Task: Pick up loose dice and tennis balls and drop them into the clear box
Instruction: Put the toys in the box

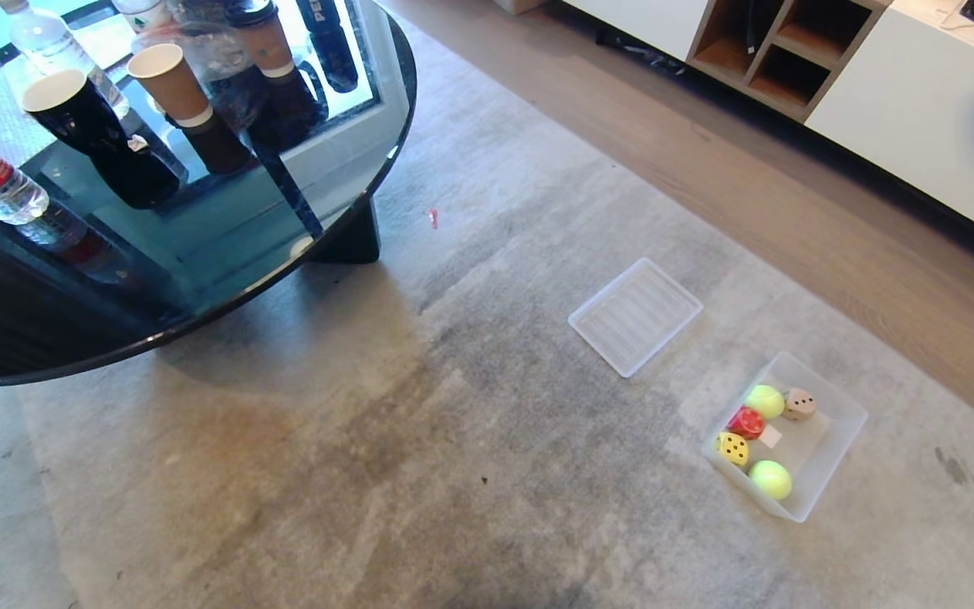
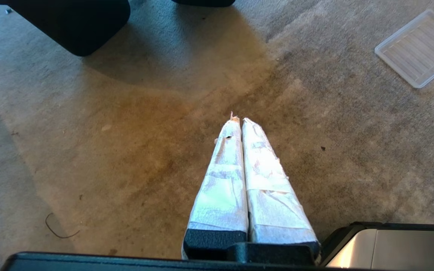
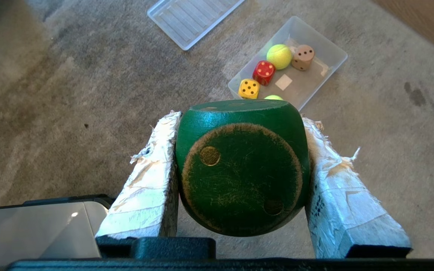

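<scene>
My right gripper (image 3: 239, 118) is shut on a green die (image 3: 241, 165), held up above the carpet between its taped fingers. Beyond it on the carpet stands the clear box (image 3: 307, 81) (image 1: 829, 436). Inside lie a red die (image 1: 746, 422), a yellow die (image 1: 732, 448), a tan die (image 1: 799, 404) and two tennis balls (image 1: 764, 401) (image 1: 770, 479). In the right wrist view the green die hides most of the nearer ball (image 3: 273, 97). My left gripper (image 2: 239, 120) is shut and empty over bare carpet. Neither arm shows in the head view.
A flat ridged clear tray (image 1: 635, 315) (image 2: 420, 49) lies on the carpet to the left of the box and further away. A round dark glass table (image 1: 199, 279) with cups and bottles fills the far left. White cabinets (image 1: 918, 101) line the far right past wood flooring.
</scene>
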Controlling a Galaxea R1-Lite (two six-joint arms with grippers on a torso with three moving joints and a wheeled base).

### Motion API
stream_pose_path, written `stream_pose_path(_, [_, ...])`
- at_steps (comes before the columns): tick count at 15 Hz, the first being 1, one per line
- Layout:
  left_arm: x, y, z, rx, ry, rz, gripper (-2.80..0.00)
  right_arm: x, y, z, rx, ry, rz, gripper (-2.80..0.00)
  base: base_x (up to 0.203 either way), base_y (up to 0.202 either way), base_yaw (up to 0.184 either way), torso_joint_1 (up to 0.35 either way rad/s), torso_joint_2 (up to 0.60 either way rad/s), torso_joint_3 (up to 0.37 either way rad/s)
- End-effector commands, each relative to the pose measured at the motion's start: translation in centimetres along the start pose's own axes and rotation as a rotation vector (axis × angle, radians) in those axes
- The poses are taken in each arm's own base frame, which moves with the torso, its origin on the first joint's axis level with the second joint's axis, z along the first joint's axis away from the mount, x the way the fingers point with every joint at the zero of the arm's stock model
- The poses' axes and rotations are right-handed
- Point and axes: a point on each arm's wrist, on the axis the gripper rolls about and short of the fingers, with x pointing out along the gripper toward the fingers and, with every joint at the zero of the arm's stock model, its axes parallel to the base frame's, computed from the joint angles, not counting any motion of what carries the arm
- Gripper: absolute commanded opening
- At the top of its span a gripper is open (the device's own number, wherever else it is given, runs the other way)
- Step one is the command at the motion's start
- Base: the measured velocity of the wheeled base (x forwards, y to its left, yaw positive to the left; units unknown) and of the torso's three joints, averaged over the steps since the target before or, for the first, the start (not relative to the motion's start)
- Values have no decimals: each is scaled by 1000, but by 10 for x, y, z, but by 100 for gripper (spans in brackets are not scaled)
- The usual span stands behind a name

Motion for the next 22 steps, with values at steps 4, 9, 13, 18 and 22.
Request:
stream_pose_path(4, [0,0,0,0,1,0,-280,0,0,0,0,0,1,-280,0,0,0,4,4,-201])
stream_pose_path(9, [0,0,0,0,1,0,-280,0,0,0,0,1,0,-280,0,0,0,3,3,-199])
stream_pose_path(13, [0,0,0,0,0,0,-280,0,0,0,0,2,-1,-280,0,0,0,3,1,-198])
stream_pose_path(18, [0,0,0,0,0,0,-280,0,0,0,0,0,0,-280,0,0,0,1,3,-200])
stream_pose_path(22, [0,0,0,0,0,0,-280,0,0,0,0,0,-1,-280,0,0,0,2,-1,-198])
